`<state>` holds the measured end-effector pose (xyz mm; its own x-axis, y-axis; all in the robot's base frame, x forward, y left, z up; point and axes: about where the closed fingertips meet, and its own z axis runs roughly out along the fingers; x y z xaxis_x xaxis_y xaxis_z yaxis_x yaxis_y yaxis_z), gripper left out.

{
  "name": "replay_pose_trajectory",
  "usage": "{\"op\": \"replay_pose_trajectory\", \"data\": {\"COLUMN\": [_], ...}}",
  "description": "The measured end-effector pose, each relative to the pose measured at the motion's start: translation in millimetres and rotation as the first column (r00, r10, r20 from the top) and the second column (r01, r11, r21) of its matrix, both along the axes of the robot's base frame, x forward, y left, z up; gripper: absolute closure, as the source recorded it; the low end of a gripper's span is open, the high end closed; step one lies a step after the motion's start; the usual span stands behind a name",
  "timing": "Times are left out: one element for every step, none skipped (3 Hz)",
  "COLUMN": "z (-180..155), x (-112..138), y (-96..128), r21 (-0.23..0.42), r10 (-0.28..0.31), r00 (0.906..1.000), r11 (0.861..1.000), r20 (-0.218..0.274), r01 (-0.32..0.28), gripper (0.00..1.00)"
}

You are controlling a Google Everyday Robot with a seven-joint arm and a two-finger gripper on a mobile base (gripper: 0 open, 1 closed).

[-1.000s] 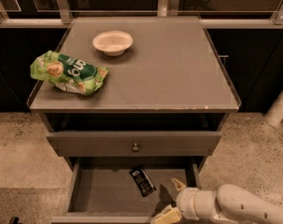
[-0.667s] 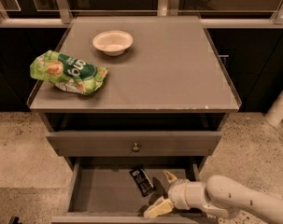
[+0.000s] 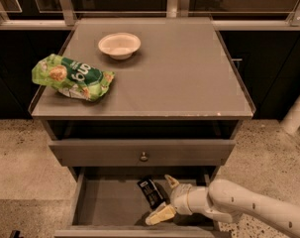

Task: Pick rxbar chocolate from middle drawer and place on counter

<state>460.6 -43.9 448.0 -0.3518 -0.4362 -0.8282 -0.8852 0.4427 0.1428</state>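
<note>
Two-finger gripper (image 3: 165, 198) down inside the middle drawer (image 3: 107, 202), set in from the right on a white arm (image 3: 248, 209). Stands wide open, with pale fingers (image 3: 161, 214) splayed, one toward the drawer's back and one toward its front. Straddles the right end of the rxbar chocolate (image 3: 150, 191) but grips nothing. Cannot tell whether either finger touches the wrapper. Lies flat on the drawer floor, that black bar, angled, white label patch at its far end, just left of the wrist. Above, a closed drawer front (image 3: 90, 152) with a small round knob (image 3: 143, 156), then the counter (image 3: 189, 78), grey-brown and faintly glossy. Carries a pale shallow bowl (image 3: 119, 44) toward the back and a green snack bag (image 3: 73, 77) near the left edge, well apart from each other. Around the cabinet, speckled floor (image 3: 21, 152), dark cupboard fronts behind, and a white post (image 3: 295, 113) at the right. Cut off by the lower border: the open drawer's front edge and most of the arm. Hidden behind the wrist: part of the drawer's right side. Too small to read: the print on the bar.
</note>
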Motion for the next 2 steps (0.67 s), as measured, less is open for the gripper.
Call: {"op": "replay_pose_trajectory", "data": {"z": [-3, -2], "x": [0, 19], "y": [-1, -2], "r21": [0.011, 0.045], "r10": [-0.021, -0.056], "r00": [0.9996, 0.9919], "r11": [1.0, 0.998], "r20": [0.02, 0.114], "r01": [0.021, 0.051], "gripper": [0.0, 0.0]}}
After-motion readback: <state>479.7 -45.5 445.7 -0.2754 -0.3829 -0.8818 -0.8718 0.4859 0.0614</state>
